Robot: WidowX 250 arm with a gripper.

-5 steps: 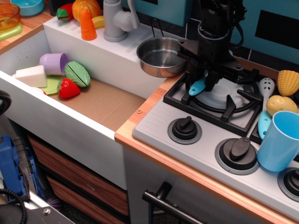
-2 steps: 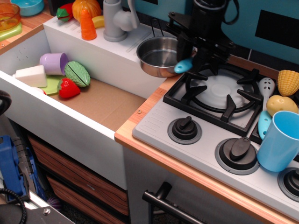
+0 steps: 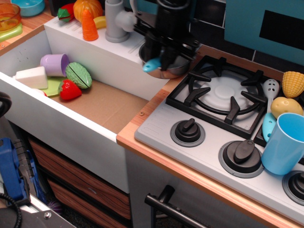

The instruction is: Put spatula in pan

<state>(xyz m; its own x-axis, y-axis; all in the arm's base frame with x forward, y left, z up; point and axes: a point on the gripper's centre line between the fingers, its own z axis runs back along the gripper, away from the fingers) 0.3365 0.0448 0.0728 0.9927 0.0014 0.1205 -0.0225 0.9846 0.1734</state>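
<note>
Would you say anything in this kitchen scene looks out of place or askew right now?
Nothing looks spilled or damaged. The one oddity is the spatula: the gripper holds it tilted, its blue end poking past the rim of the pan rather than inside. The toy food in the sink simply lies loose.

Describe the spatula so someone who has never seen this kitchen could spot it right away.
Start at the black stove grate and go left to the steel pan by the sink's corner. The black gripper hangs over that pan, and the spatula is the light-blue rounded handle poking out below it. Unlike the blue-handled slotted spoon right of the grate, it is held up, not lying down.
</note>
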